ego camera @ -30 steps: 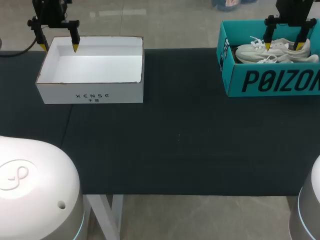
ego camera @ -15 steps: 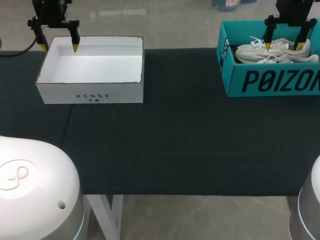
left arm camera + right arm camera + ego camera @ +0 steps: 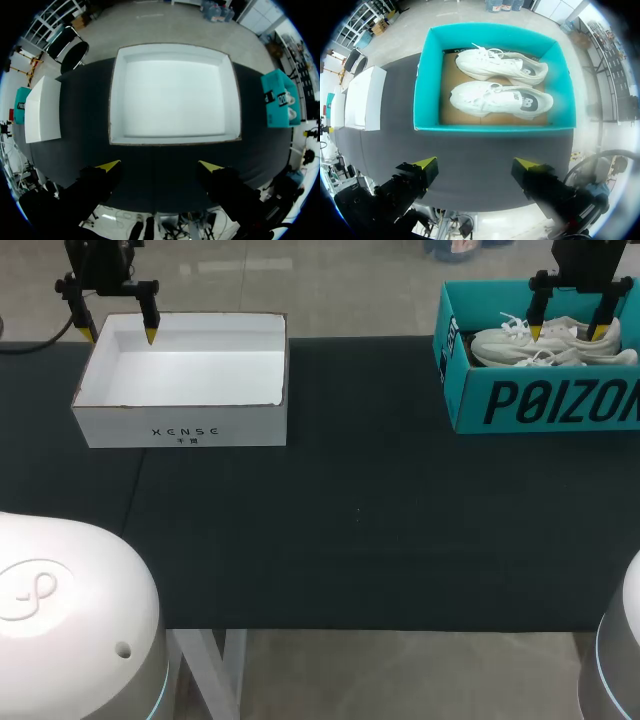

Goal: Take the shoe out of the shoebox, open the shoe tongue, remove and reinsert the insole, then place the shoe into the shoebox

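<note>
Inside, two white shoes (image 3: 502, 100) lie side by side on the brown cardboard floor of the teal shoebox (image 3: 427, 80), laces loose, dark collar openings toward one end wall and toes toward the other, on the side of the white box. From the head view the shoes (image 3: 545, 343) show only in part. The shoebox (image 3: 540, 400) front wall hides their lower halves, the picture's edge cuts off the box's right end, and the right tool's fingers cross in front of them. The uppers look smooth and padded, with pale soles, but the tongues and insoles cannot be made out. The right tool (image 3: 475, 164) hangs above the shoebox with its yellow-tipped fingers spread wide, nothing between them and touching nothing. In the head view that tool (image 3: 567, 330) overlaps the shoes, so its height is hard to judge there. Well apart, at the other far corner, the left tool (image 3: 158, 165) hangs over a shallow white box (image 3: 115, 100) of plain card with a brown raw edge at its rim. Its fingers are equally wide apart and hold nothing. The head view shows the left tool (image 3: 120, 335) over the back of the white box (image 3: 185, 425). Both boxes rest on a matte black worktop (image 3: 360, 520).
</note>
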Robot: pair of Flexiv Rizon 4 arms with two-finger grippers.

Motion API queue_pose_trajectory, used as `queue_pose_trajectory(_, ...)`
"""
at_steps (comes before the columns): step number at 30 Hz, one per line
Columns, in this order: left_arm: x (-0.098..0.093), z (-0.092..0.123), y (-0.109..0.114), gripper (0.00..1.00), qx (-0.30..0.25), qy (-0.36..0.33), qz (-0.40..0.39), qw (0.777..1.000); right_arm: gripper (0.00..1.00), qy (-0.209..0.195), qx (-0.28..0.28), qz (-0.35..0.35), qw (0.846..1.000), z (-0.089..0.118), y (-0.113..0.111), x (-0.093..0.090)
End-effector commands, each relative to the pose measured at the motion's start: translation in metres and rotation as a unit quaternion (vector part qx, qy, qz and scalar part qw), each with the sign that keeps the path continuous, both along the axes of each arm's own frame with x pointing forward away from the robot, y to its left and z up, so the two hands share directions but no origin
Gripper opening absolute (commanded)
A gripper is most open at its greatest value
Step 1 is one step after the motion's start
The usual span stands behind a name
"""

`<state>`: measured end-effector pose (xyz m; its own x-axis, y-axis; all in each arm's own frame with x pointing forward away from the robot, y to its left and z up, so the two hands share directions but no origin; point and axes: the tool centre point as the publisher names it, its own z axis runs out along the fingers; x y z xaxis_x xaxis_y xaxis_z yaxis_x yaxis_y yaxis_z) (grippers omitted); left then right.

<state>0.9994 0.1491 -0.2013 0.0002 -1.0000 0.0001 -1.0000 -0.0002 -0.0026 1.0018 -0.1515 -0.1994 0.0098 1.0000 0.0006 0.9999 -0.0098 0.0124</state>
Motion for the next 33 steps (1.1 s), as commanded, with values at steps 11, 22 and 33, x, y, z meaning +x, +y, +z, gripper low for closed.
queue_pose_trajectory(11, 0.000, 0.001, 0.000, 1.00, 0.000, 0.000, 0.000, 1.000, 1.00, -0.009, -0.019, -0.054, 0.998, -0.014, -0.075, 0.067)
queue_pose_trajectory(22, 0.000, 0.001, 0.000, 1.00, 0.000, 0.000, 0.000, 1.000, 1.00, 0.013, -0.022, -0.075, 0.997, -0.022, -0.092, 0.076)
queue_pose_trajectory(33, 0.000, 0.001, 0.000, 1.00, 0.000, 0.000, 0.000, 1.000, 1.00, -0.021, -0.016, -0.057, 0.998, -0.031, -0.116, 0.072)
